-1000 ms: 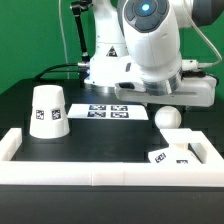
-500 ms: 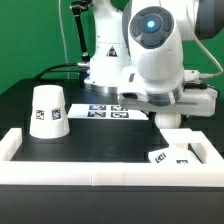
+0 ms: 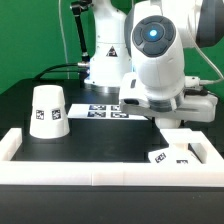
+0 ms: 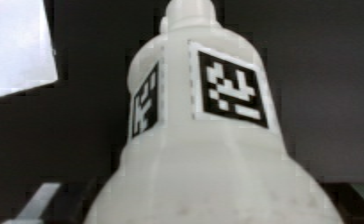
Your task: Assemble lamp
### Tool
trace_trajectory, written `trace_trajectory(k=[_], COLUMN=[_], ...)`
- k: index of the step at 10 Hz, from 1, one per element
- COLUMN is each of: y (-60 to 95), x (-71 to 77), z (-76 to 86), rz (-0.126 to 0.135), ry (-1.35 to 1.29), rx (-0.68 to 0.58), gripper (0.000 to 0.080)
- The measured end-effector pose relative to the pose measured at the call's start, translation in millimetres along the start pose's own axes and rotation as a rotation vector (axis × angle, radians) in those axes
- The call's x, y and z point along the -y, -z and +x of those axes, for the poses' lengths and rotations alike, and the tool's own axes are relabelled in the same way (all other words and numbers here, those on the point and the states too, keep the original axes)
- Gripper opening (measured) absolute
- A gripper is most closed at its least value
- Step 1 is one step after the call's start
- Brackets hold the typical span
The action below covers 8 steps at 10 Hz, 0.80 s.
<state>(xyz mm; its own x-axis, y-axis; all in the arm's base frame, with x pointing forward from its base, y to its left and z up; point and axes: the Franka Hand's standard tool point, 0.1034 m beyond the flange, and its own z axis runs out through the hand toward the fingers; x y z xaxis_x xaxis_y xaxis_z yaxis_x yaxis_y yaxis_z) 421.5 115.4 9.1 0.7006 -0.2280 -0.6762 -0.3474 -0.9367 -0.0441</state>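
Observation:
The white bulb (image 4: 197,150) fills the wrist view, with black-and-white tags on its side and its narrow neck pointing away. My gripper (image 4: 197,208) straddles its round end; dark fingertips (image 4: 33,202) show on either side, apart from it, so the gripper is open. In the exterior view my gripper (image 3: 172,118) is low at the right and hides most of the bulb. The flat square base (image 3: 180,148) lies just in front of it. The cone shade (image 3: 47,110) stands upright at the left.
The marker board (image 3: 105,110) lies flat in the middle behind the shade. The long white border rail (image 3: 100,170) runs along the front and up both sides. A white surface (image 4: 10,50) shows at the wrist view's edge.
The arm has come down over the bulb, which showed beside the gripper before and is now mostly hidden behind it.

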Motion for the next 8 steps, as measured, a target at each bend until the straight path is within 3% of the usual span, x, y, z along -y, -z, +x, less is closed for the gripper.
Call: trace_trajectory(k=[4, 8], y=[9.2, 76.1], x=[-3.4, -6.8], z=[-1.2, -30.6], rz=[0.008, 0.038], ry=[0.022, 0.089], rx=[-0.003, 0.02], gripper=[0.0573, 0.0574])
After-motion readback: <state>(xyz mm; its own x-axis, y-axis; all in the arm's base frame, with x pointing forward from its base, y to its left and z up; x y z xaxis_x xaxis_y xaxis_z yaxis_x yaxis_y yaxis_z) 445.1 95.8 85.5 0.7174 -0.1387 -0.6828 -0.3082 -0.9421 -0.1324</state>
